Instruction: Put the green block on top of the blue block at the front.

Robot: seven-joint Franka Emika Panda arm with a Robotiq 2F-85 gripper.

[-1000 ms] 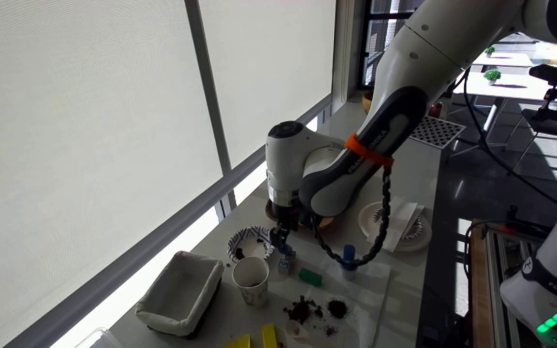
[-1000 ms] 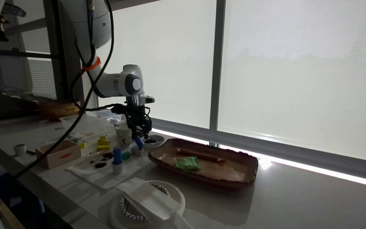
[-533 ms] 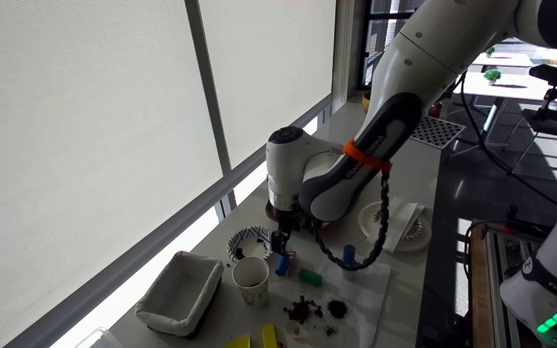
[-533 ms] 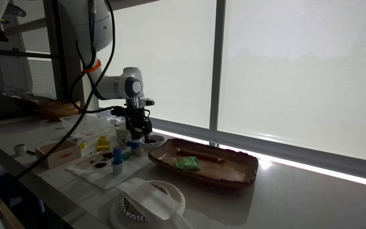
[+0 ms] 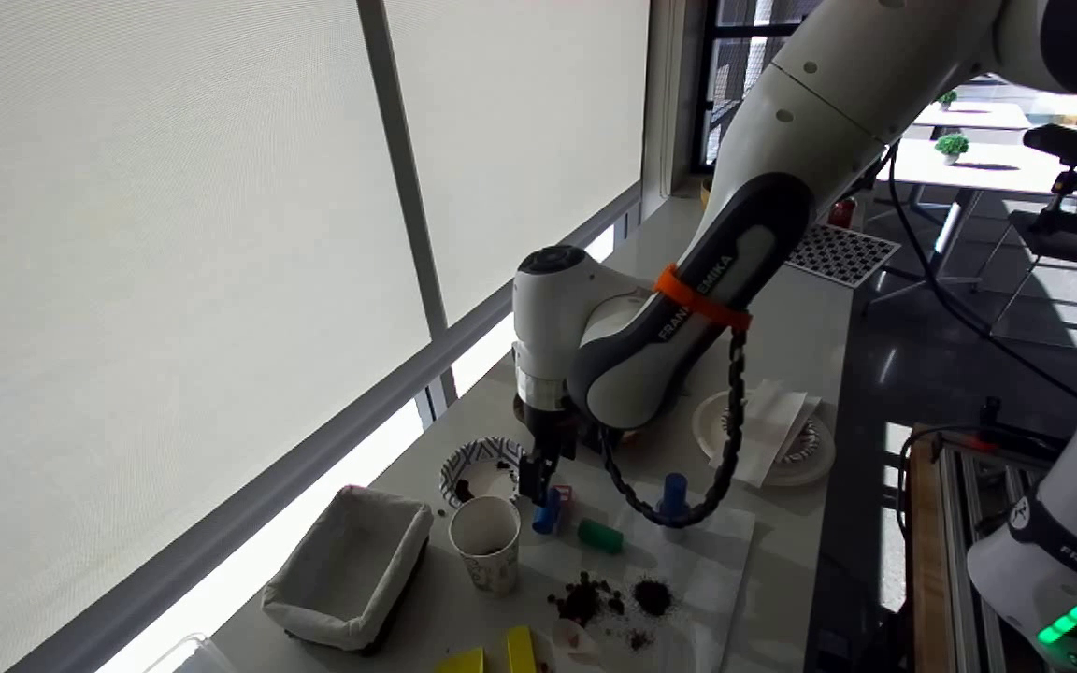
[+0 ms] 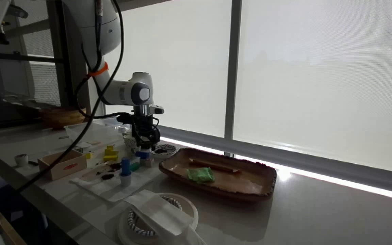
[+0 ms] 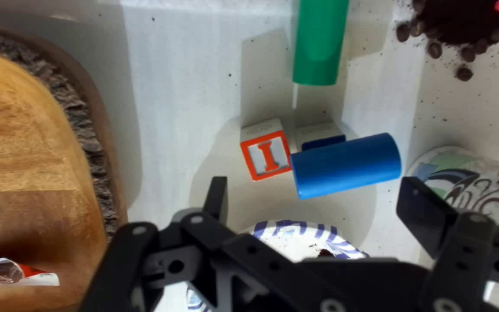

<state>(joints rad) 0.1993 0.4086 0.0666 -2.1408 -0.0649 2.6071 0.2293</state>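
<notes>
Green block [image 7: 321, 43] on its side, my gripper [image 7: 317, 195] spread wide

The green block lies near the upright blue block [image 6: 125, 166], which stands at a small white cup [image 6: 125, 181]; in it or on it, I can't tell. Near my parted fingers [image 7: 217, 197], a second blue block [image 7: 347, 166] lies over a letter cube [image 7: 318, 131].

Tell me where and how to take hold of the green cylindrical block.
I'd grip the green cylindrical block around its middle, bringing the open gripper down from above with jaws across its width. It lies on its side, longer than wide, so its curved flanks should suit the jaws; the red-framed white letter cube sits off one end, probably no obstacle.
</notes>
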